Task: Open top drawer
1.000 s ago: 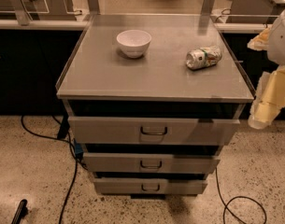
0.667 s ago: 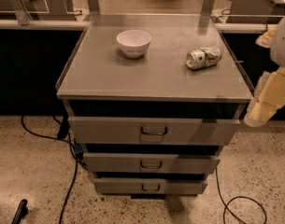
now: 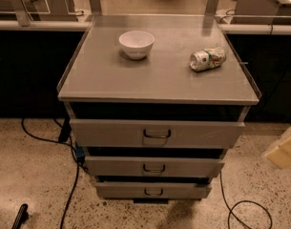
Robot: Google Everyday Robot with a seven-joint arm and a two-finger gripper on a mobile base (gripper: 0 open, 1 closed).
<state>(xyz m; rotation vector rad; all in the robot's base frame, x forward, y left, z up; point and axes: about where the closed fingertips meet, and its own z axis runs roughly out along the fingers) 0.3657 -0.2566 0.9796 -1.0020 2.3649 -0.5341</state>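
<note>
My cream end effector point(image 3: 283, 151), spread unclear, sits off the table's point(image 3: 159, 78) front-right corner. A low swing could clip the wide grey metal top drawer point(image 3: 111, 133).

White bowl point(image 3: 136, 44) on the grey bench point(image 3: 159, 78), well up and left of the hand point(image 3: 283, 152) at the right edge, crushed can point(image 3: 208, 59) on its side nearer the hand, middle drawer point(image 3: 154, 167) and lowest drawer point(image 3: 153, 191) to its left, speckled floor point(image 3: 30, 185).

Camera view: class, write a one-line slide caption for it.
Cabinet with bowl and can on top; gripper at the right edge, clear of the top drawer.
</note>
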